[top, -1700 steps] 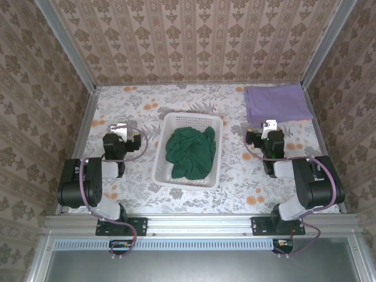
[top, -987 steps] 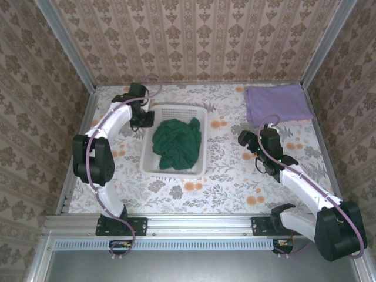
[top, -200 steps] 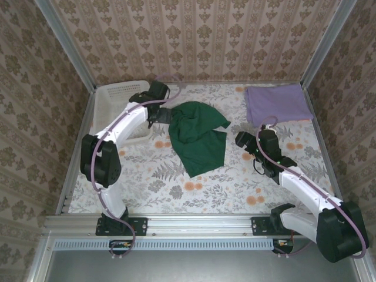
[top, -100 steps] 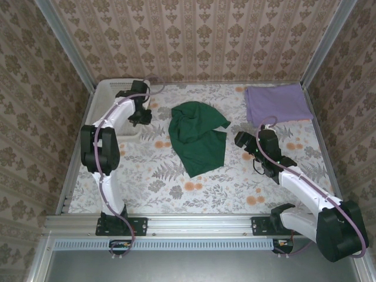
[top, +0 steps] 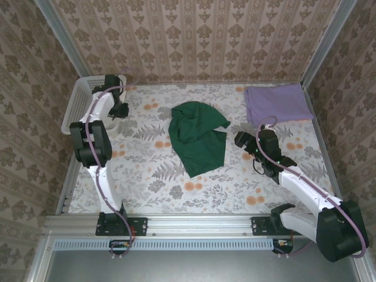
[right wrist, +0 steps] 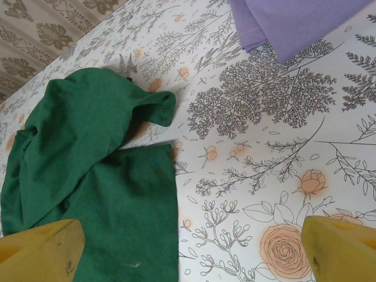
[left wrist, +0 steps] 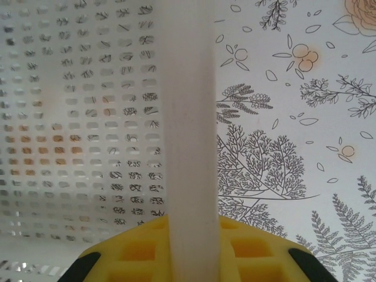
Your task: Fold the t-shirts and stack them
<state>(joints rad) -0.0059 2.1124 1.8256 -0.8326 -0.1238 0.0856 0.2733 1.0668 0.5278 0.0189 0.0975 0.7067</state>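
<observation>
The dark green t-shirt (top: 197,138) lies crumpled and unfolded in the middle of the table; the right wrist view shows it (right wrist: 88,176) at the left. The lilac t-shirt (top: 277,103) lies flat and folded at the back right corner (right wrist: 294,20). My left gripper (top: 117,108) is at the far back left, shut on the rim of the white lattice basket (left wrist: 76,117), whose rim bar runs between the yellow pads (left wrist: 135,252). My right gripper (top: 242,141) hovers open just right of the green shirt, with nothing between its fingers (right wrist: 41,247).
The white basket (top: 79,100) is tilted up at the table's left edge, against the patterned wall. Metal frame posts stand at the back corners. Bare floral tablecloth (top: 194,188) stretches in front of the green shirt.
My left gripper has turned and closed on the basket rim. The basket has moved to the table's left edge. The green shirt is now out of the basket and on the table, and my right gripper has risen and turned.
</observation>
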